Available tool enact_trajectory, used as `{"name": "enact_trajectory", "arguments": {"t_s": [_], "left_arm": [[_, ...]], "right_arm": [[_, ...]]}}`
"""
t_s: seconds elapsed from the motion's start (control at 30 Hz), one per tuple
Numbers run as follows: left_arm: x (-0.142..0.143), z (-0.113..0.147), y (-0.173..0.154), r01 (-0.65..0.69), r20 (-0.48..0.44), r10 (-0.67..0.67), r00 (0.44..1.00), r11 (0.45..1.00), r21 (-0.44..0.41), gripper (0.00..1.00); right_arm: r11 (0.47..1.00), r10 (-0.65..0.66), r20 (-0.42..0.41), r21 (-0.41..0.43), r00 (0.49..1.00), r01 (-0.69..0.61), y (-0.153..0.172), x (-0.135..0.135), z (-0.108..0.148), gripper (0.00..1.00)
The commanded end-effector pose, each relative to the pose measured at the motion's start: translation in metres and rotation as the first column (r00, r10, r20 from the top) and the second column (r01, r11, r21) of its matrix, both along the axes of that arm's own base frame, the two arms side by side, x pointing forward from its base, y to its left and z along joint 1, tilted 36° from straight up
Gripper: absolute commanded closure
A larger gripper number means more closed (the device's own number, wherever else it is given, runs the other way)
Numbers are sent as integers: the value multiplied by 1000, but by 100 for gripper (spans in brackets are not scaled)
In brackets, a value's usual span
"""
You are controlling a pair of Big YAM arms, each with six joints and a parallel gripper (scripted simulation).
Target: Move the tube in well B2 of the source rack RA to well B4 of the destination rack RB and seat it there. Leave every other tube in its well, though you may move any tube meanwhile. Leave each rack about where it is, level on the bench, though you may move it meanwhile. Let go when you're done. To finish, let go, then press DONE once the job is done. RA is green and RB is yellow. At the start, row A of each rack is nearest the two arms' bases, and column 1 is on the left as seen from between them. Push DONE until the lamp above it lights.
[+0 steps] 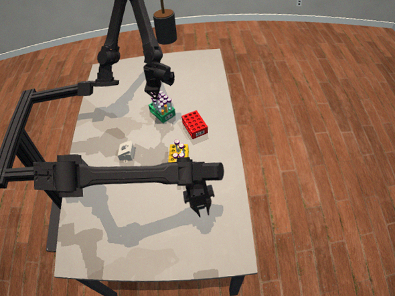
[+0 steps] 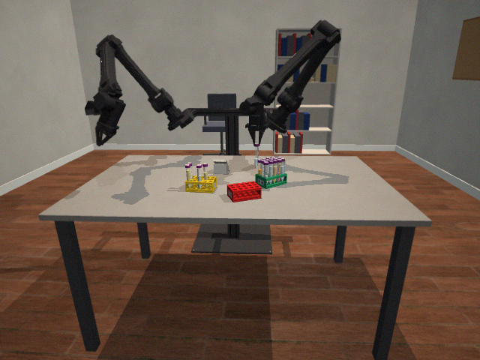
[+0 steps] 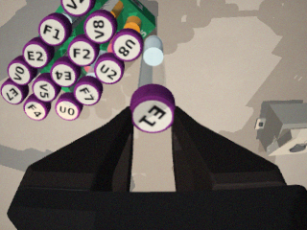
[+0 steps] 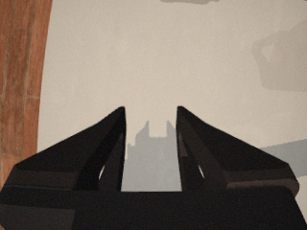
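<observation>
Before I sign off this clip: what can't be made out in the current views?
- Yellow rack: the dark arm hides its lower side from above.
- White box's right part: cut off by the left wrist view's edge.
- Purple-capped tubes' labels in the green rack: too small in the exterior view.

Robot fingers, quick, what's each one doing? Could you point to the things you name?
Left fingers (image 1: pixel 155 96) (image 2: pixel 256 144): closed on the E1 tube (image 2: pixel 256 152) (image 3: pixel 153 115).
Right fingers (image 1: pixel 204 215) (image 2: pixel 100 144): partly open, holding nothing.
</observation>
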State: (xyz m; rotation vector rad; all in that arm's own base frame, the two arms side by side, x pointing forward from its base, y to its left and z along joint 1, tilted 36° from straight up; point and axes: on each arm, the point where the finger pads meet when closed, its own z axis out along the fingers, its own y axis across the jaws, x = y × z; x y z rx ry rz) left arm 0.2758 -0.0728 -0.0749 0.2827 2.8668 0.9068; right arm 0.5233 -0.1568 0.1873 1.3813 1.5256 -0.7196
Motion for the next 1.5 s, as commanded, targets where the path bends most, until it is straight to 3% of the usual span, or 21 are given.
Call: {"name": "enact_trajectory", "arguments": {"t_s": [0.0,1.23,1.33,1.37,1.47], "left_arm": [[14,-4,-17,-1,6,1,1000,1000,-2,100],[94,-35,-88,4,8,-4,1000,1000,-4,100],[95,-35,-88,48,-23,-48,999,999,5,100],[82,-39,-73,62,-69,-60,996,998,28,100],[81,-39,-72,144,-129,-138,982,989,39,100]], "right_arm": [[1000,3,29,-1,1000,-3,2,7,12,70],[1000,3,29,-1,1000,-3,2,7,12,70],[1000,3,29,-1,1000,-3,2,7,12,70],[1000,3,29,-1,1000,-3,2,7,12,70],[1000,3,29,-1,1000,-3,2,7,12,70]]}}
